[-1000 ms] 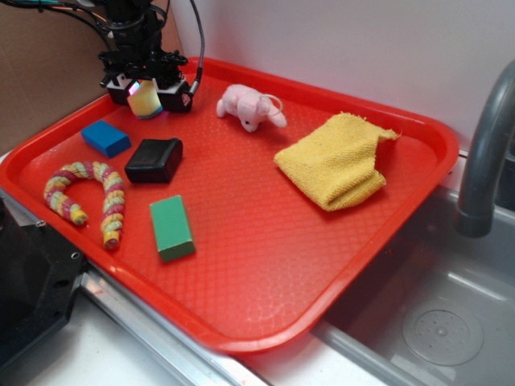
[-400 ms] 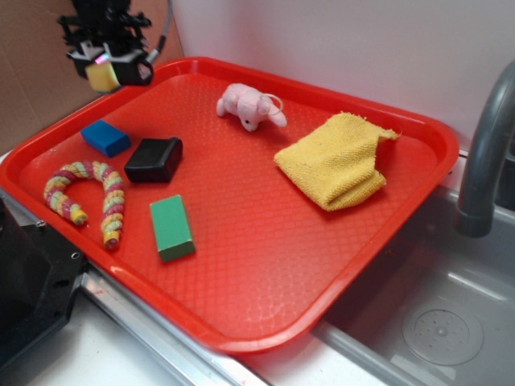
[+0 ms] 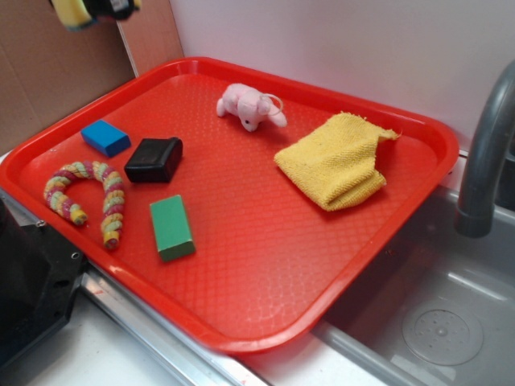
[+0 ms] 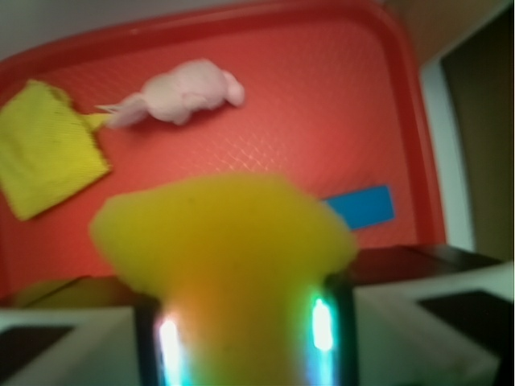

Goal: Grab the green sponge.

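Sponge [image 4: 221, 265], yellow and squeezed, sat clamped in the end effector [image 3: 95, 8], held high above the far left corner of the red tray [image 3: 418, 161]. On the tray lay a pink toy [image 3: 249, 105], a folded yellow cloth [image 3: 336, 161], a blue block [image 3: 105, 137], a black box [image 3: 154, 159], a green block [image 3: 171, 227] and a striped rope [image 3: 84, 198].

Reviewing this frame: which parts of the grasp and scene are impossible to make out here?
- Gripper: exterior view, cut off by the top edge.
- Green sponge: wrist view, blurred, scouring layer not visible.
- Black box: wrist view, mostly hidden behind the sponge and gripper.
- Faucet: exterior view, cut by the right edge.
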Controlling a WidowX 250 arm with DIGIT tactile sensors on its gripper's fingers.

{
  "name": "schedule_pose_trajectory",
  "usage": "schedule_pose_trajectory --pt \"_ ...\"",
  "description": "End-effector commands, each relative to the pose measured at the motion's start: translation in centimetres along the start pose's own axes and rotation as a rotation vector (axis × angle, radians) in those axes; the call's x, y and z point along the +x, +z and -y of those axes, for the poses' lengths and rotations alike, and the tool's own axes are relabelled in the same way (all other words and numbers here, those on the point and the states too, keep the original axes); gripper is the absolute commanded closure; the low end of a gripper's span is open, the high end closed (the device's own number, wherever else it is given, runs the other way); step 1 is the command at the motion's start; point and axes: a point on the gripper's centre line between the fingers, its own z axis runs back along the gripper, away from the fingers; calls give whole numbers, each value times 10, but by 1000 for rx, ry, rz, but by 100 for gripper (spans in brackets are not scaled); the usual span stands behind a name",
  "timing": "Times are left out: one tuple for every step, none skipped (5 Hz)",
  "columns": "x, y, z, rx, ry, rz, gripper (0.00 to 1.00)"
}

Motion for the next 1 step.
schedule_pose_trajectory --pt "-21 35 3 10 -62 7 100"
